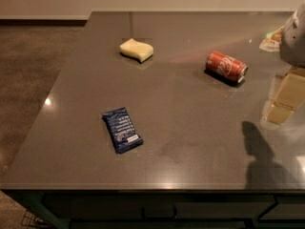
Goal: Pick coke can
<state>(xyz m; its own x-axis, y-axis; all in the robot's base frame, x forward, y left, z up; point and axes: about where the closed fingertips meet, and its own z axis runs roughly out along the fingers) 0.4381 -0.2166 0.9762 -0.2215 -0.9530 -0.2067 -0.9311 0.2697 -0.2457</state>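
A small red-orange metal coke can (227, 67) lay on its side, untouched, toward the far right of a dark grey stone countertop (190, 142), with the grey-and-beige gripper (285, 99) over the countertop's right edge, open or closed I couldn't tell; the step looked like the approach, which next called for lining up across the can.

The hand (286, 101) is at the right edge, cut off there; the surface's (190, 147) right side also runs out of view.

gripper (285, 99), right edge | grey rounded housing above | pale cream blocky parts, perhaps rubber
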